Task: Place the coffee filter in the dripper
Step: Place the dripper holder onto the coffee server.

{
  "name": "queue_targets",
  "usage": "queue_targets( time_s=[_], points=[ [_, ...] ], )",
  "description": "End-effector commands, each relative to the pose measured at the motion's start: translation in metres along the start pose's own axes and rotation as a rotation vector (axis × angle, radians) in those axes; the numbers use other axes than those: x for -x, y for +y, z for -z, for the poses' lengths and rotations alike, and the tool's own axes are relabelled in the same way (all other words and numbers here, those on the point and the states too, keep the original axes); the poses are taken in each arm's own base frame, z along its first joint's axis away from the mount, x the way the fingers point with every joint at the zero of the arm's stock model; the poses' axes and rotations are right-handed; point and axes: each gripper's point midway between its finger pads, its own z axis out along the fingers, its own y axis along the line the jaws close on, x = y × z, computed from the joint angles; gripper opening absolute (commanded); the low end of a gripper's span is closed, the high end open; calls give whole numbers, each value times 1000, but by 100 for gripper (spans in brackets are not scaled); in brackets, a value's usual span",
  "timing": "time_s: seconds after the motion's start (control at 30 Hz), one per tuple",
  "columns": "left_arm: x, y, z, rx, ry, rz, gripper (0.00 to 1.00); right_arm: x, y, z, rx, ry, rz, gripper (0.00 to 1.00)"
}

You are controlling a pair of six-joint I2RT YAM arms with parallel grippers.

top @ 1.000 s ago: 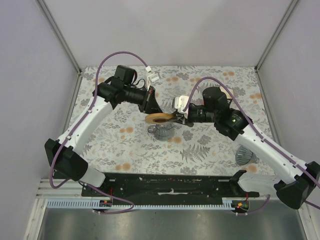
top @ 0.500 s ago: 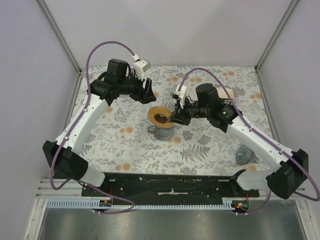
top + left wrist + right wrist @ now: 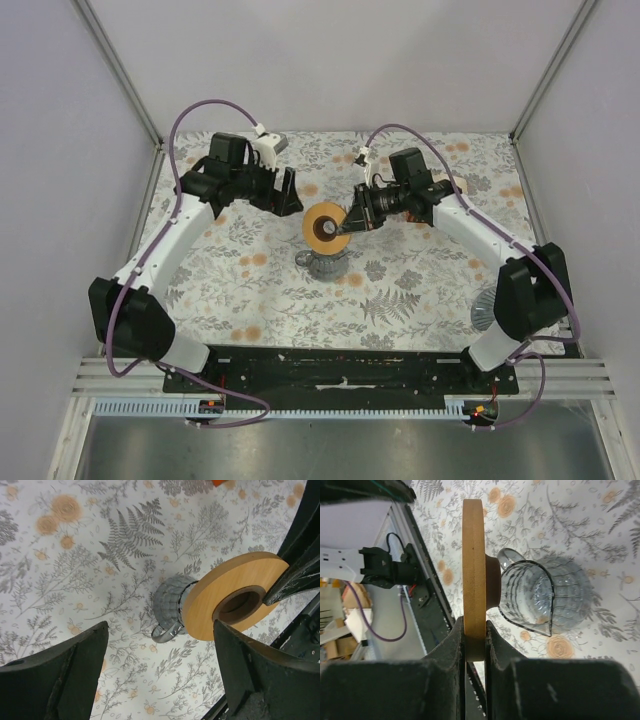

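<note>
The dripper (image 3: 326, 263), a small clear ribbed glass jug with a side handle, sits on the flowered table; it also shows in the left wrist view (image 3: 170, 602) and the right wrist view (image 3: 540, 600). My right gripper (image 3: 346, 222) is shut on the rim of a flat tan ring (image 3: 323, 227) with a dark hole, held on edge just above the dripper. Close up, the tan ring (image 3: 473, 570) stands upright between the jaws of the right gripper (image 3: 475, 626). My left gripper (image 3: 290, 193) hangs open and empty to the back left of the dripper. The coffee filter is out of view.
A grey see-through cone-shaped thing (image 3: 488, 308) lies at the right, partly behind the right arm. An orange corner (image 3: 220, 482) pokes in at the top of the left wrist view. The black base rail (image 3: 340, 368) runs along the near edge.
The left gripper opened and drew back to the left, away from the ring. The right gripper turned the tan ring from flat to upright as its arm swung toward the back.
</note>
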Motion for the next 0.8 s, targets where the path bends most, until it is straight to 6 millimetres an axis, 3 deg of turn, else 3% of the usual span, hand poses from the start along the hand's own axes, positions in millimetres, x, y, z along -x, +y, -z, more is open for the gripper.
queue_targets(
  time_s=[0.0,0.27,0.47,0.77],
  points=[
    [-3,-16,-7,-83,-24,-13,91,14,23,0,124,11,-60,0],
    [-34,-18,-32,-109,54,32,93,-10,9,-14,171,92,-153,0],
    [-39,-19,-36,-115,71,66,91,-19,-17,-21,145,113,-221,1],
    [-37,-17,-35,-98,63,54,90,-24,-32,-28,134,131,-262,13]
  ],
)
